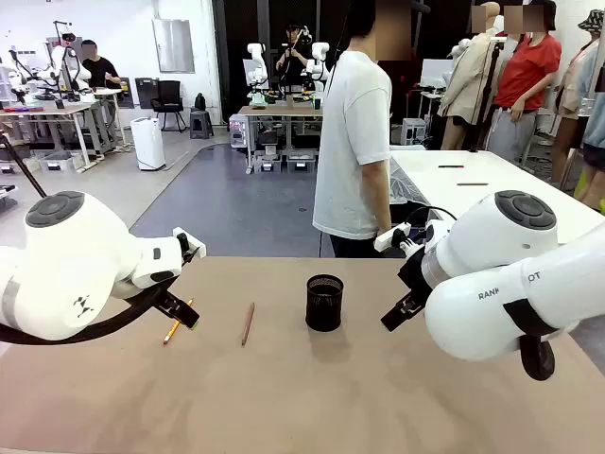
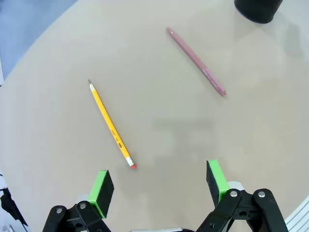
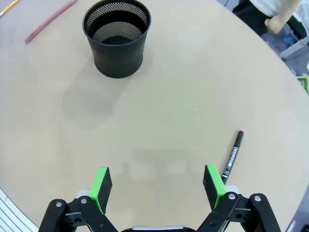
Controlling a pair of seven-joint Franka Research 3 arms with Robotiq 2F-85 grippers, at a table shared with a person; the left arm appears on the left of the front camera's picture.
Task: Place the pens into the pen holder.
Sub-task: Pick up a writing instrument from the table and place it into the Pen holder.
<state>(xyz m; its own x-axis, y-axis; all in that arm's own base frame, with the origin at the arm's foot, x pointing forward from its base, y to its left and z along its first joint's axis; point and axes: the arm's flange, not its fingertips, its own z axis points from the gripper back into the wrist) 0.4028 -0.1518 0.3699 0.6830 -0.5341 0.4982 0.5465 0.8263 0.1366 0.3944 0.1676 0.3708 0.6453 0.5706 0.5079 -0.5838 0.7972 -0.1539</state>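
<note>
We find the left gripper (image 2: 159,181) released, its green pads spread wide above the table (image 1: 312,407). In its wrist view the yellow pencil (image 2: 110,124) lies flat on a diagonal, eraser end nearest the gripper and closer to the left-hand pad, sharpened tip pointing up and away. The reddish-brown pencil (image 2: 195,61) lies farther off, well apart from the yellow one, on a similar diagonal. In the front view its long axis runs nearly straight across the table toward the person (image 1: 354,142), and it sits between the yellow pencil and the pen holder (image 1: 324,302). The holder stands upright near the table's middle.

The right gripper (image 3: 157,182) is likewise released, pads wide apart. A black pen (image 3: 232,154) lies just beside its right-hand pad, red tip pointing away from the gripper, well apart from the holder. All three lie on the table, outside the holder
</note>
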